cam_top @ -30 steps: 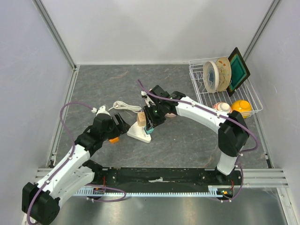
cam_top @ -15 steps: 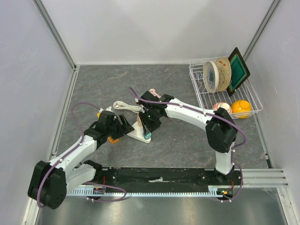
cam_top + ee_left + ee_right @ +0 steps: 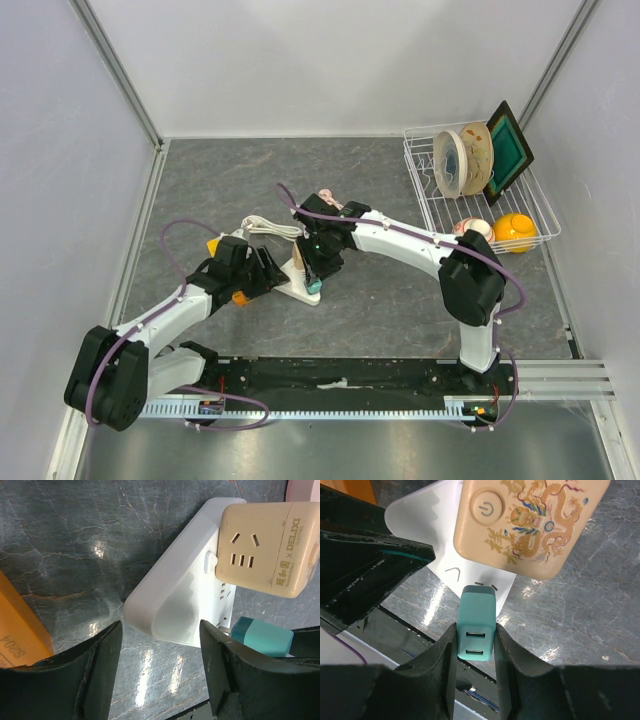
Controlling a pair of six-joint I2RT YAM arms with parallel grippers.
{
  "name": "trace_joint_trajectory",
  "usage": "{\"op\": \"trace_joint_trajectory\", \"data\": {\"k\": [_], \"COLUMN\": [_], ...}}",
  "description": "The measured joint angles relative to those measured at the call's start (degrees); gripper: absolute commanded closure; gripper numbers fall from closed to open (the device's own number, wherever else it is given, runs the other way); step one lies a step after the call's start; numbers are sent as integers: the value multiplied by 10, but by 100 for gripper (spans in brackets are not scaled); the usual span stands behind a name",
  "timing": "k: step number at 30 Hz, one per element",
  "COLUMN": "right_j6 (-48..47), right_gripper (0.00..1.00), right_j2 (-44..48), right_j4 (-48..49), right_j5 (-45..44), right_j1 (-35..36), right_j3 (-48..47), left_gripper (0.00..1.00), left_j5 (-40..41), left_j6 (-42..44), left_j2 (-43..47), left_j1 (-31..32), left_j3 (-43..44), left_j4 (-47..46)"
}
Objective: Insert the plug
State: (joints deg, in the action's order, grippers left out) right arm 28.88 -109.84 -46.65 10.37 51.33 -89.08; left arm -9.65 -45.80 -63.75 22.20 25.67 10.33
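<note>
A white power strip (image 3: pixel 292 289) lies on the grey table, with a beige cube adapter (image 3: pixel 300 254) plugged into it. My right gripper (image 3: pixel 476 632) is shut on a teal plug (image 3: pixel 476 624). The plug's front end sits just above the strip's face (image 3: pixel 427 522), beside the dragon-printed adapter (image 3: pixel 530 525). In the left wrist view, my left gripper (image 3: pixel 160 635) is open. Its fingers straddle the rounded end of the strip (image 3: pixel 175 605) with a gap on each side. The teal plug (image 3: pixel 262 636) shows at the lower right of that view.
An orange box (image 3: pixel 20 625) lies just left of my left gripper. The strip's white cable (image 3: pixel 265 228) is coiled behind it. A wire dish rack (image 3: pixel 425 190) holding plates stands at the back right, with an orange ball (image 3: pixel 515 230) in it.
My left gripper has moved right up to the strip's end, and its jaws have narrowed. The right arm first shifted left with the teal plug, then stayed almost still.
</note>
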Motion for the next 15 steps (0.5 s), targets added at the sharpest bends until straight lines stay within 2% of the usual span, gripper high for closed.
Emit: {"op": "trace_joint_trajectory", "data": {"k": [15], "right_j6": [31], "right_gripper": [100], "right_j2": [9], "right_j4": [49], "right_j5": [-2], "right_j1": [2], "right_j3": [22], "left_gripper": [36], "left_j5": [-15], "left_j6": [-11], "left_j2": [-1], "left_j1": [0], "left_j3": [-8], "left_j4": [-15]}}
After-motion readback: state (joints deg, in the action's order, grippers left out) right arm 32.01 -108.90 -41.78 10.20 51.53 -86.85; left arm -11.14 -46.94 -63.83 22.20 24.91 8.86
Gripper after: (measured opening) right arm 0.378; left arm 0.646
